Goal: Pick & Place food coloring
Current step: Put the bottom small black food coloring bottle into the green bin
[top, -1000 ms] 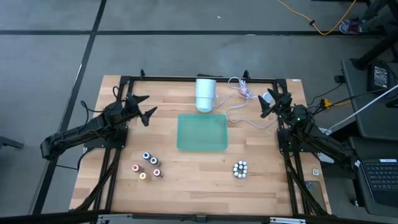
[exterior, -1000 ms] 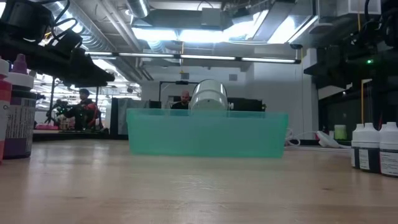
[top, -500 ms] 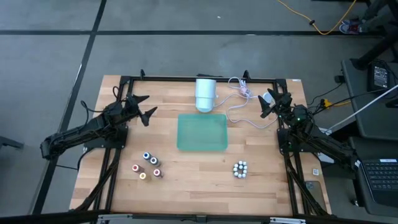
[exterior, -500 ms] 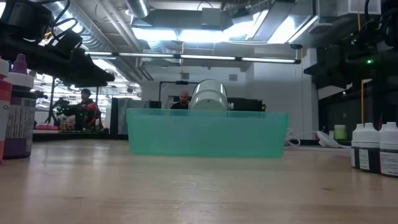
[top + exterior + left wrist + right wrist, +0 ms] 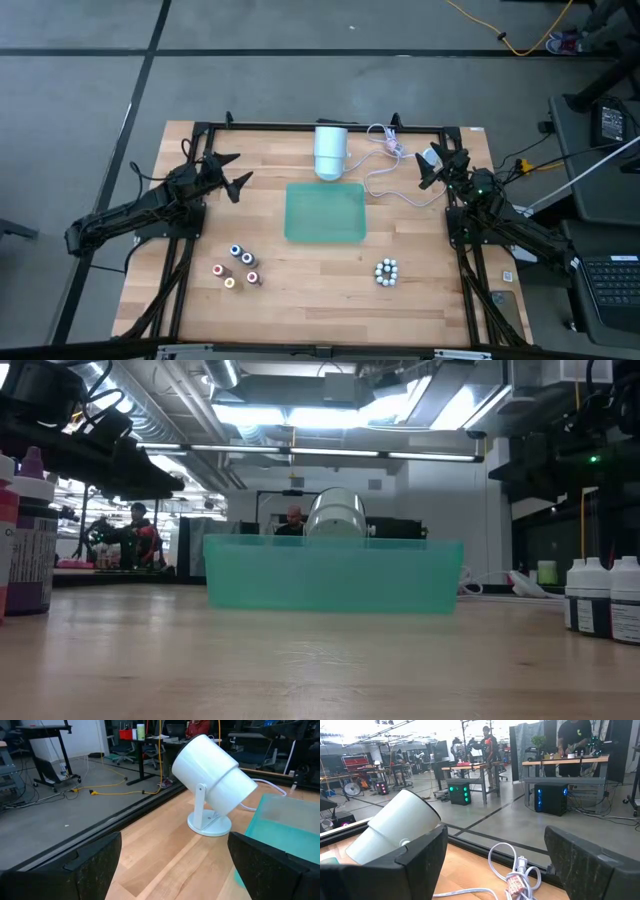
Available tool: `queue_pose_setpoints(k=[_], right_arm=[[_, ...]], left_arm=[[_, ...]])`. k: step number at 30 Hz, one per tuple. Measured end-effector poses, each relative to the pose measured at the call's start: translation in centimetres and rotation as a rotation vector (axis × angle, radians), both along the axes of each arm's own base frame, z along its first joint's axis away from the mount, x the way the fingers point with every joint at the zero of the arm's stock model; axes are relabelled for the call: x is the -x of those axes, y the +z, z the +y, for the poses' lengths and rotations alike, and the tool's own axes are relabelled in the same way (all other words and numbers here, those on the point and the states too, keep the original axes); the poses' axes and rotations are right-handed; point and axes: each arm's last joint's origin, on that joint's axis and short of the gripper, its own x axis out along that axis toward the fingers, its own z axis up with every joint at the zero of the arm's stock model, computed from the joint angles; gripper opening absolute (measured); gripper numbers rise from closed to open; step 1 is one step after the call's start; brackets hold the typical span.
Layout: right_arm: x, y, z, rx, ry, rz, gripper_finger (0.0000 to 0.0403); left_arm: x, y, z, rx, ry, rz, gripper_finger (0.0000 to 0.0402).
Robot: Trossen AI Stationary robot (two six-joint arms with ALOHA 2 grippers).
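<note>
From above, a green tray (image 5: 325, 212) sits mid-table on the wooden table (image 5: 420, 290). The food coloring (image 5: 236, 266), a cluster of tiny bottles with colored tops, stands on the table off the tray's near-left corner, well apart from it. A second cluster of white-capped bottles (image 5: 386, 271) stands off the tray's near-right corner. A large white cylinder (image 5: 330, 151) on a stand is just behind the tray's far edge, with a white cable (image 5: 385, 160) looping to the tray's far right. The left gripper (image 5: 230, 173) hangs off the tray's far-left side with its fingers spread and nothing between them. The right gripper (image 5: 432, 168) hangs off the tray's far-right side, also spread and empty.

At table height, the green tray (image 5: 333, 574) fills the middle, the white cylinder (image 5: 335, 515) rising behind it. Colored bottles (image 5: 28, 530) stand at the tray's left, white-capped bottles (image 5: 604, 596) at its right. A person (image 5: 135, 532) stands in the room behind.

In the left wrist view, two dark fingers (image 5: 90, 867) stand wide apart, framing the white cylinder (image 5: 214, 773) and the tray's edge (image 5: 280, 827).

In the right wrist view, spread fingers (image 5: 415, 862) frame the cylinder (image 5: 392, 832) and the cable (image 5: 512, 870).
</note>
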Motion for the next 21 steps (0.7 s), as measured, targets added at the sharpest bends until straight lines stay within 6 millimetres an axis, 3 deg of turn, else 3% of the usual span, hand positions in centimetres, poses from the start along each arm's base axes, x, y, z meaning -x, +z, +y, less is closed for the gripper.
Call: queue_pose_setpoints(k=[21], right_arm=[[0.02, 0.67, 0.09, -0.020, 0.027, -0.042, 0.0333]], left_arm=[[0.00, -0.01, 0.00, 0.000, 0.000, 0.000, 0.0361]])
